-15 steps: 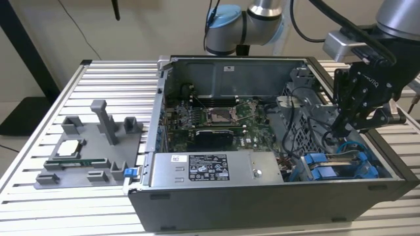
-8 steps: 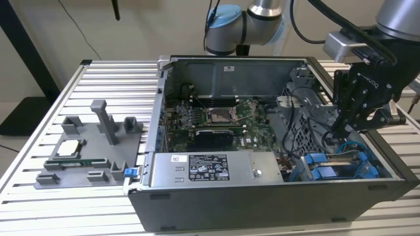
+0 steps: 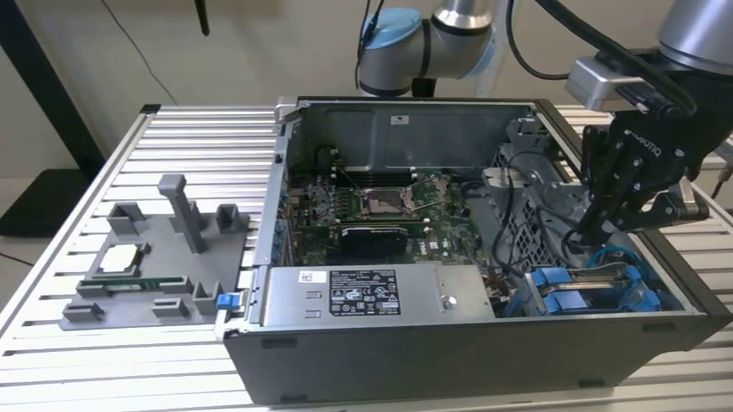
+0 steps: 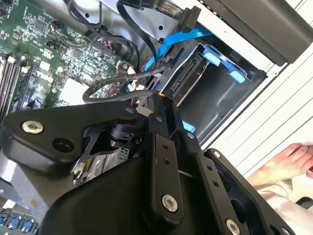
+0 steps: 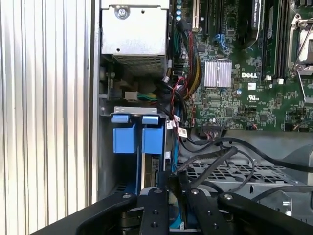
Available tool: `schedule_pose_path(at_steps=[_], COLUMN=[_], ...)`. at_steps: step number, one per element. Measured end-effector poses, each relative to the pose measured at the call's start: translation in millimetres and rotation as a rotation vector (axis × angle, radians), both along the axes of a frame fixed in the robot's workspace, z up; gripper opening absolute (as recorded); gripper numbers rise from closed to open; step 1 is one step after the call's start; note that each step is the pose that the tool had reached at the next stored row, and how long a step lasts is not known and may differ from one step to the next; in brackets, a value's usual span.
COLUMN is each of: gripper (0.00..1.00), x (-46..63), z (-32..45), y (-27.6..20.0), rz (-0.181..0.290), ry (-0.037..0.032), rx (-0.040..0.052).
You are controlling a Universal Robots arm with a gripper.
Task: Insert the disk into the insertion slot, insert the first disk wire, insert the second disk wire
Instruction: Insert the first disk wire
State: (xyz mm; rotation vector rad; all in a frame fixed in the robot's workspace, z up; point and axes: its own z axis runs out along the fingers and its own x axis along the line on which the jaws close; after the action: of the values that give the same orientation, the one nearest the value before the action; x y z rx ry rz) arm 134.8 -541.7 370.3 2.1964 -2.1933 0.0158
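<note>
The disk [image 4: 190, 78] sits in the insertion slot [image 3: 596, 296], a grey drive cage at the case's front corner on the exterior view's right. Its blue carrier tabs [image 5: 123, 139] stick out of the bay. My gripper [image 3: 598, 230] reaches down into the case just above that cage. In both wrist views its black fingers [image 4: 161, 147] are pinched together on a black disk wire [image 4: 112, 88], a short way from the disk's connector edge. A blue disk wire [image 4: 188, 36] runs across the top of the bay.
The open computer case [image 3: 458, 352] holds the motherboard [image 3: 378, 206] and the power supply [image 3: 366, 292]. Loose cables [image 5: 183, 93] crowd the space beside the cage. A grey fixture tray [image 3: 149, 275] with parts lies at the exterior view's left. A person's hand [image 4: 283, 164] rests outside the case.
</note>
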Motion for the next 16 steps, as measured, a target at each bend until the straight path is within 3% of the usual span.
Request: schedule_pose_path(at_steps=[11, 16], gripper=[0.00, 0.00], x=[9.0, 13.0], z=[-3.5, -6.1], y=[-5.1, -8.3], rz=[0.000, 0.000], ry=[0.0089, 0.0097], rx=[-0.0001, -0.0001])
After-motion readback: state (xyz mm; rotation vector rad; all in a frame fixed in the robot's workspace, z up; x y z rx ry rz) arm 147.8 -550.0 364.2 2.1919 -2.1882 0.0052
